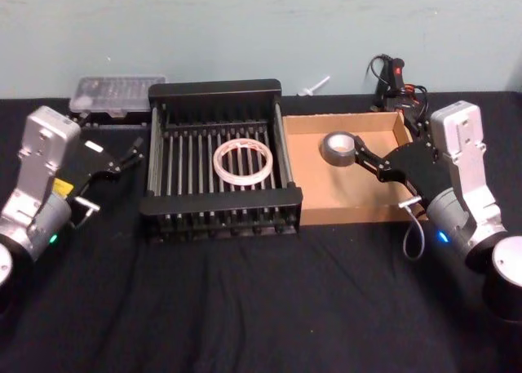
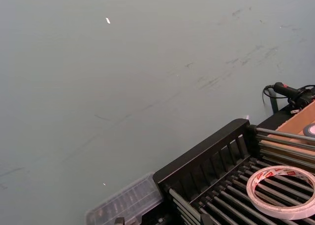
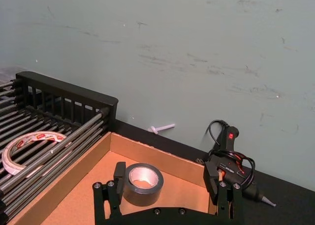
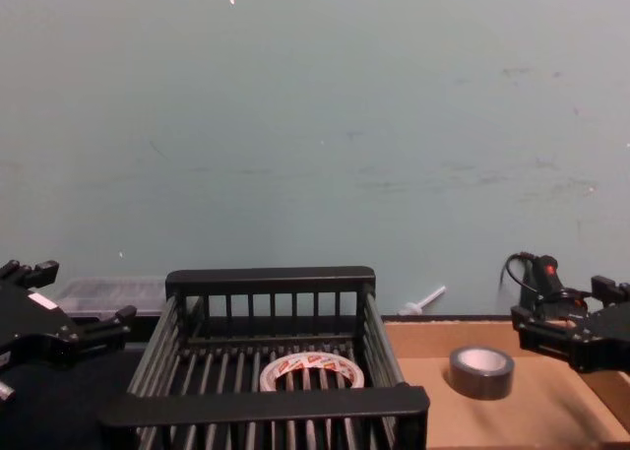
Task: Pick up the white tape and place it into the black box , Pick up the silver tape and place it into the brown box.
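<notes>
The white tape [image 1: 242,162] lies flat on the slatted floor of the black box [image 1: 216,90], at the table's middle; I also see the ring [image 4: 312,369] through the crate's bars [image 4: 271,278]. In the brown box [image 1: 342,206], to the right of the crate, the silver tape [image 1: 337,148] rests near the back left corner. My right gripper [image 3: 166,173] hovers open above and to the right of the grey roll [image 3: 142,184], clear of its side. To the left of the crate my left gripper [image 1: 106,136] hangs open and holds nothing.
A clear plastic case [image 1: 114,94] sits behind my left gripper at the back left. A black glue gun with a coiled cable [image 1: 395,79] lies behind the cardboard tray, and a small white piece [image 1: 314,86] by the wall. Black cloth covers the table.
</notes>
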